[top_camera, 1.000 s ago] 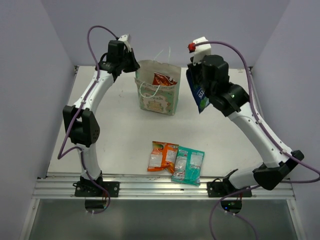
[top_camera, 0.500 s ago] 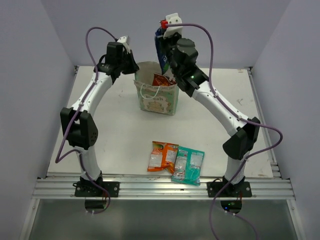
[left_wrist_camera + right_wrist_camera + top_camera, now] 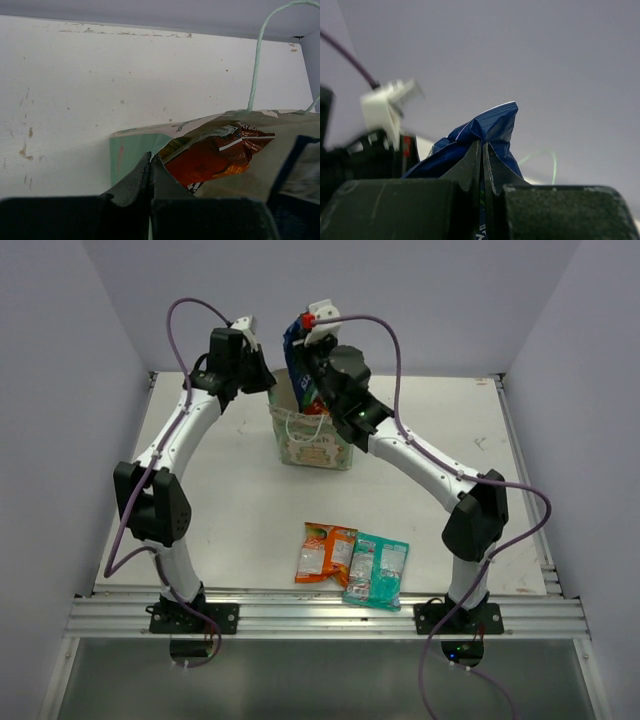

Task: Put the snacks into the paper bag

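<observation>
**Dark blue packet [image 3: 490, 125] held over the paper bag [image 3: 318, 448]**

Your right pincer [image 3: 482, 150] is clamped on the dark blue packet at top centre of the overhead view, just above the bag's open mouth. The paper bag stands upright on the bench [image 3: 230, 500] in the upper middle of that frame. The red Doritos bag [image 3: 210, 160] lies inside it. Your left pincer [image 3: 151, 159] has its fingers pressed together at the bag's upper-left rim; you cannot tell whether paper is nipped between them. Low in the overhead frame, the orange-white packet [image 3: 325, 552] and the teal-white packet [image 3: 378, 572] lie flat and touching, well apart from the bag.
</observation>
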Robot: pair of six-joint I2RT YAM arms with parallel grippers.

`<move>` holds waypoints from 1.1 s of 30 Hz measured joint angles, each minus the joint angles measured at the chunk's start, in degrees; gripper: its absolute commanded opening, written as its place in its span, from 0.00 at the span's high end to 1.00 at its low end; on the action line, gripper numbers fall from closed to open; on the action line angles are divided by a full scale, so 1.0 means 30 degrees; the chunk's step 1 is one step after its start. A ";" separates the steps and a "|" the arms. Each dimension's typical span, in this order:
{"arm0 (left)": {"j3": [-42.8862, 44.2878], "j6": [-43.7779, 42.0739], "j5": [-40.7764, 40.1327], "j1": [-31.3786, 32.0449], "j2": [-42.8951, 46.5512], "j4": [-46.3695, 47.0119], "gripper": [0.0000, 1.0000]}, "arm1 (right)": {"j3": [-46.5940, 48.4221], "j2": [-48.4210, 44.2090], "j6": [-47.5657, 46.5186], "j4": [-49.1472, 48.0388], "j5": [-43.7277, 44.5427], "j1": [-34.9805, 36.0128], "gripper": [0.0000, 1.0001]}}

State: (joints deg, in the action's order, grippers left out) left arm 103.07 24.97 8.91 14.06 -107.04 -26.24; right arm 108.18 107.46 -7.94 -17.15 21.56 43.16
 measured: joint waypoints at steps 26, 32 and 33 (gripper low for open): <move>-0.1989 -0.0007 0.0109 0.0000 0.1355 0.0619 1.00 | -1.0870 -1.1118 0.1523 1.1701 -0.4386 0.2018 0.13; -0.3344 -0.0029 0.0175 0.0000 0.2302 0.1158 1.00 | -1.5941 -0.9457 0.3905 1.4032 -0.6069 0.3067 0.13; -0.3541 -0.0051 0.0182 0.0000 0.2426 0.1253 1.00 | -1.6342 -0.9114 0.4277 1.4192 -0.6200 0.3257 0.13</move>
State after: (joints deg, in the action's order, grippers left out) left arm 92.44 24.82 9.45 14.06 -99.77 -22.48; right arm 59.16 80.12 4.89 25.43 2.96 52.93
